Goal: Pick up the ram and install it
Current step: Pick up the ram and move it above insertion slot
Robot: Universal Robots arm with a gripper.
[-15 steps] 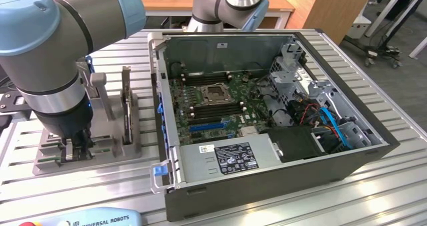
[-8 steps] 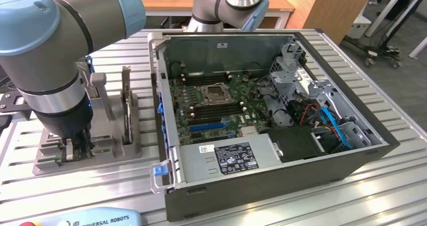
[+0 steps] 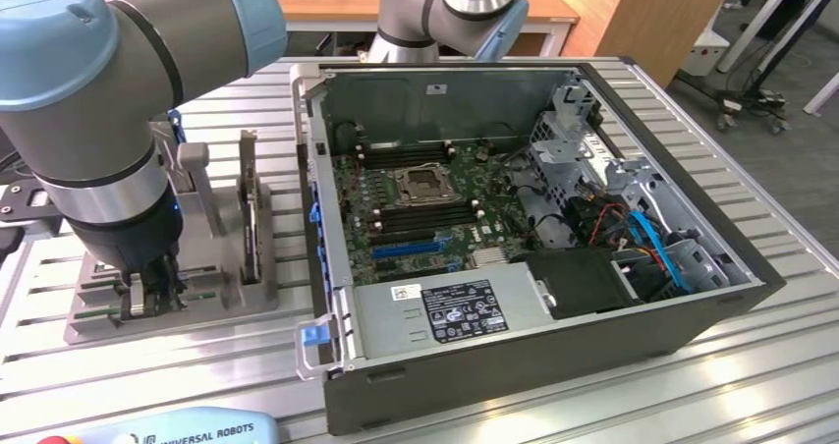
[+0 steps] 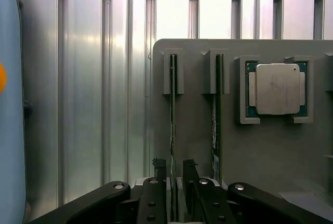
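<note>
We find the arm [image 3: 118,120] reaching down over a grey holder [image 4: 197,146] that lies on the slatted metal table [image 4: 104,78], on the exterior view's left of the open computer case [image 3: 525,385] and just beside it.

The gripper [image 4: 174,168] is lowered onto the holder and straddles the middle of the ram [image 4: 172,120]. The ram stands on its long edge in a narrow slot of the holder, its far end seated between two raised grey guides. We see it still in its slot, not lifted. Whether the gripper is clamped on the ram or merely spread close around it, we cannot tell.

A second memory stick [image 4: 215,125], bearing a white label, stands on edge in the neighbouring slot, parallel to the ram and apart from it. Beyond that stick a square silver processor [image 4: 277,89] lies flat in its own recess of the holder, untouched.

Inside the case the green motherboard [image 3: 393,203] lies exposed, with the processor socket [image 3: 426,184] near its middle. A grey power supply [image 3: 446,311] with a black label sits at the near side of the case. A handheld controller [image 3: 171,429] lies at the near edge of the table.
</note>
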